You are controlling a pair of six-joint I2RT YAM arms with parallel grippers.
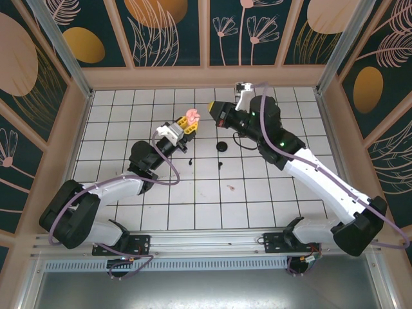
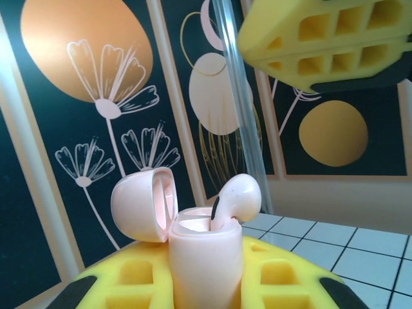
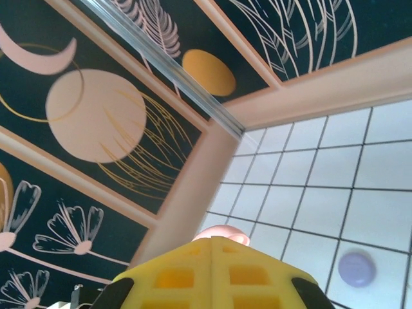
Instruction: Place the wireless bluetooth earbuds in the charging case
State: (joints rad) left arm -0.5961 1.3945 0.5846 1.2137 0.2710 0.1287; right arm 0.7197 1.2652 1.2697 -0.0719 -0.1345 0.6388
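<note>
Top view first: the left tool (image 1: 185, 127) is clamped on the open pink charging case (image 1: 192, 116), whose contents are too small to read here. The right tool (image 1: 212, 108) sits just right of the case with its yellow tips together. Nearer the arms than the case, tiny dark bits (image 1: 191, 161) and a pink speck (image 1: 232, 188) lie on the tabletop (image 1: 129, 103), too small to identify.

Left wrist view: the case's base is cut off at the frame bottom and its lid (image 2: 138, 205) hangs open to the left. One pale pink earbud (image 2: 237, 193) stands in the case, bulb up, stem hidden inside.

Right wrist view: the fingers (image 3: 174, 277) are pressed shut with nothing visible between them. A pink curve (image 3: 222, 233) peeks out beyond them; whether it is case or earbud is unclear. A lilac disc (image 3: 356, 268) lies on a tile to its right.
</note>
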